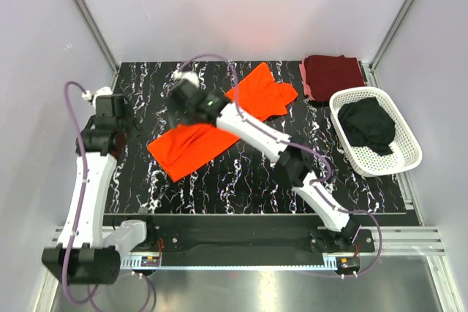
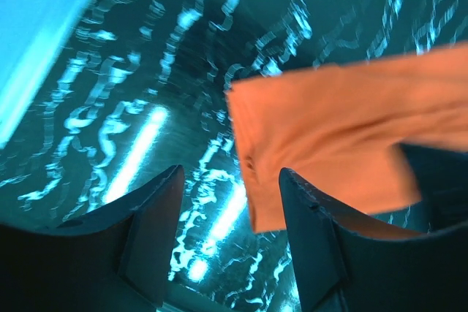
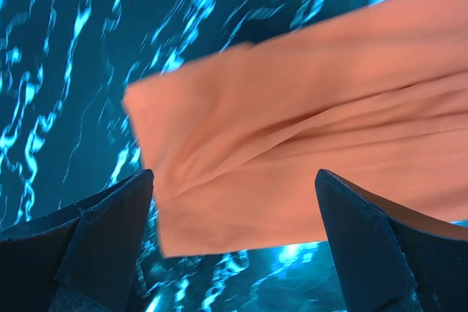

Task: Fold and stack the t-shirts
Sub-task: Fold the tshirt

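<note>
Top external: high, behind the arm bases point(image 1: 336, 242), looking down on the whole table point(image 1: 219, 191). Wrist cameras: close, downward; all three share the orange t-shirt point(image 1: 183, 151).

blocked: right arm point(image 1: 248, 131) across orange t-shirt point(image 1: 183, 147) | free: near table point(image 1: 241, 188) strip

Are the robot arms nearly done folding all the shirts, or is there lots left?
About half done. The maroon shirt looks folded at the far right corner of the table. The orange shirt lies part-folded mid-table, with the open jaws of the right arm over it, nothing gripped. The black shirt sits crumpled in the white basket, and the maroon one is stacked on a pinkish-red one.
</note>
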`<state>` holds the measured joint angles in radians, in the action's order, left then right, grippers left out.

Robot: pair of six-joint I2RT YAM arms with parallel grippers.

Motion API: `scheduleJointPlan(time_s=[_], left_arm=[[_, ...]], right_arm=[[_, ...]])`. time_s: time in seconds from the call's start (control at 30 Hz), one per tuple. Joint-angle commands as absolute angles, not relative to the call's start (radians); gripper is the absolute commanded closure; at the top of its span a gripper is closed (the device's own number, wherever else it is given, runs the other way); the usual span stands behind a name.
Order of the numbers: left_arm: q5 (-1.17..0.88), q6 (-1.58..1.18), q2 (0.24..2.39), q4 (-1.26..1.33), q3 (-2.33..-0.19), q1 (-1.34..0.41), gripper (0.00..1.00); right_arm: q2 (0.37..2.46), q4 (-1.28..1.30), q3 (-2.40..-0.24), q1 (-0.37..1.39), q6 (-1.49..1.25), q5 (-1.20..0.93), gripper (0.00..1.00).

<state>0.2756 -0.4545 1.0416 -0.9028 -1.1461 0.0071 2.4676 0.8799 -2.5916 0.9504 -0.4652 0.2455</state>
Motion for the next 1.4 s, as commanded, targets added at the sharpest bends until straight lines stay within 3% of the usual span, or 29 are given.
scheduleJointPlan(time_s=[0.0, 0.6, 0.77, 0.93, 1.2, 1.37], left_arm=[[0.426, -0.491, 0.941, -0.94, -1.163, 0.006, 0.4], [0.282, -0.566, 0.555, -1.023, -1.022, 0.008, 0.4], [0.282, -0.555, 0.517, -1.048, -1.028, 0.008, 0.4], [0.209, -0.529, 0.529, -1.048, -1.0, 0.006, 0.41], [-0.138, -0.428, 0.59, -0.953, -0.856, 0.005, 0.44], [-0.314, -0.417, 0.719, -0.92, -0.813, -0.023, 0.43]], right_arm=[[2.537, 0.888, -2.619, 0.951, -0.554, 0.241, 0.0], [2.787, 0.856, -2.683, 1.098, -0.531, 0.419, 0.09], [2.69, 0.983, -2.443, 1.123, -0.534, 0.422, 0.04], [2.453, 0.909, -1.956, 1.129, -0.517, 0.414, 0.01], [1.988, 0.761, -1.335, 1.12, -0.472, 0.376, 0.0], [1.701, 0.784, -1.218, 1.109, -0.52, 0.315, 0.0]])
